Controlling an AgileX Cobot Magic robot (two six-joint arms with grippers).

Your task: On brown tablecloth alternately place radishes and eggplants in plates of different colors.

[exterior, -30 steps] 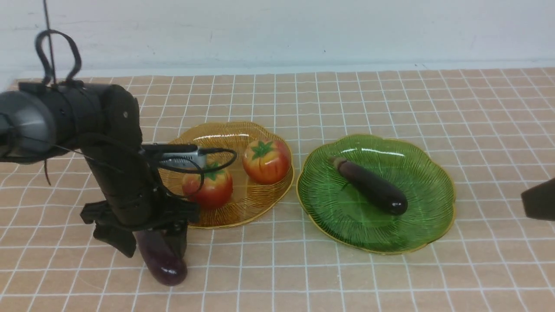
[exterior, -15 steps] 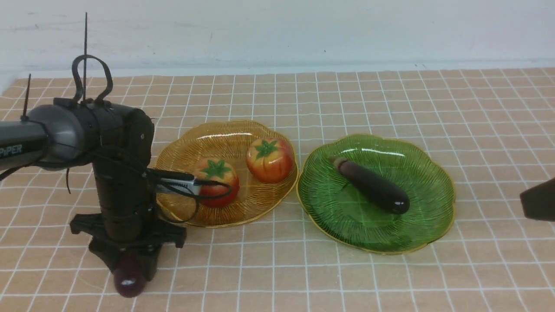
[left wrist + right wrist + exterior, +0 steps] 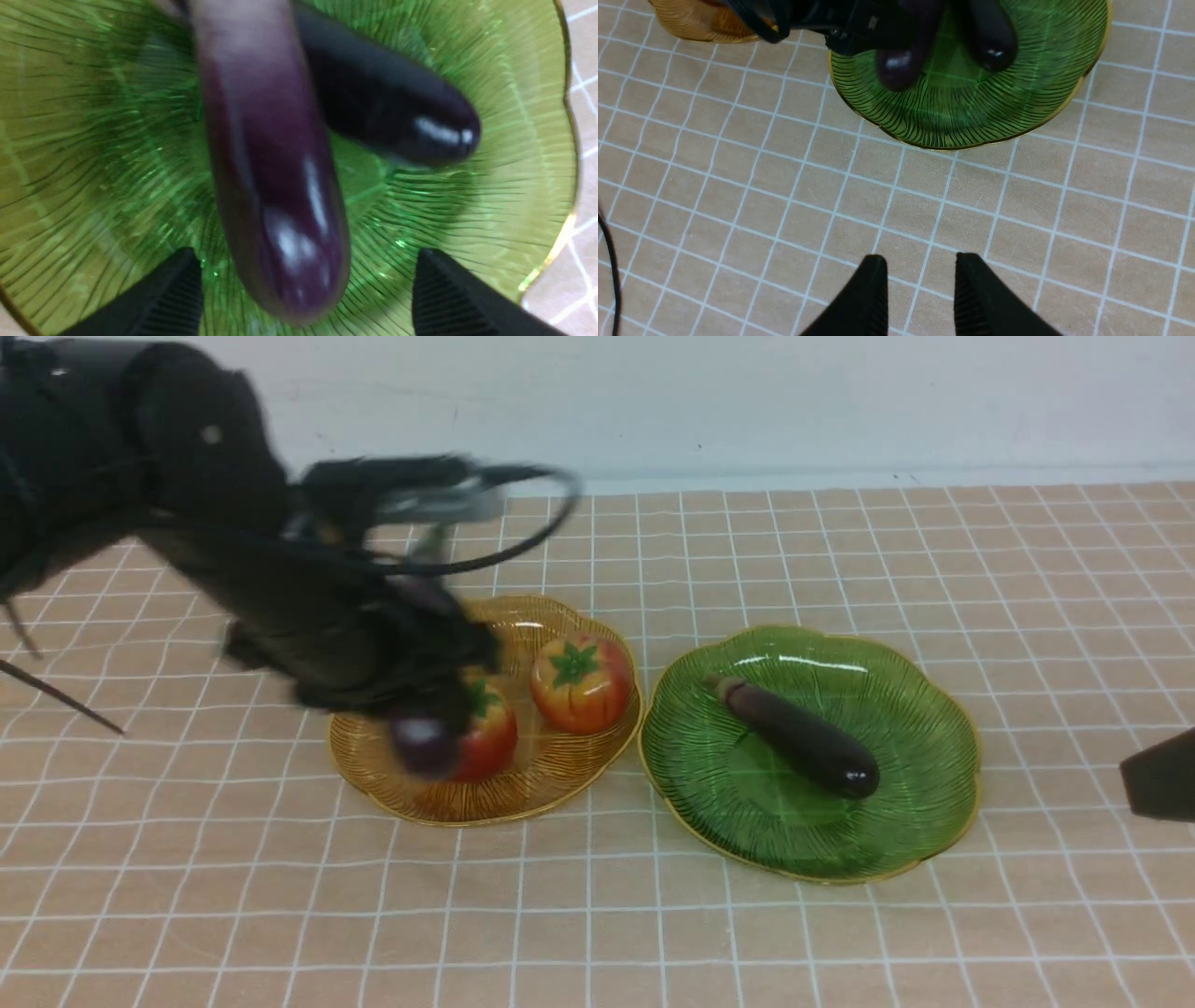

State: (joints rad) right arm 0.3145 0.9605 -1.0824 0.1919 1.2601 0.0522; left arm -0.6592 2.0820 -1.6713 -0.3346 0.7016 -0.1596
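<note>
- Front: my left gripper (image 3: 411, 705), blurred, hangs over the amber plate (image 3: 467, 814) — an eggplant (image 3: 425, 742) tip shows below it, before the radishes (image 3: 581, 683).
- Left wrist: jaws wide apart, eggplant between them, clear of both, above the green plate (image 3: 93, 163) and second eggplant (image 3: 392, 112).
- Right wrist: my right gripper (image 3: 920, 261) — jaws slightly parted, empty, over the brown tablecloth (image 3: 738, 186).

A plain, pale bluish-white wall (image 3: 794, 401) fills the background under soft, even light.
</note>
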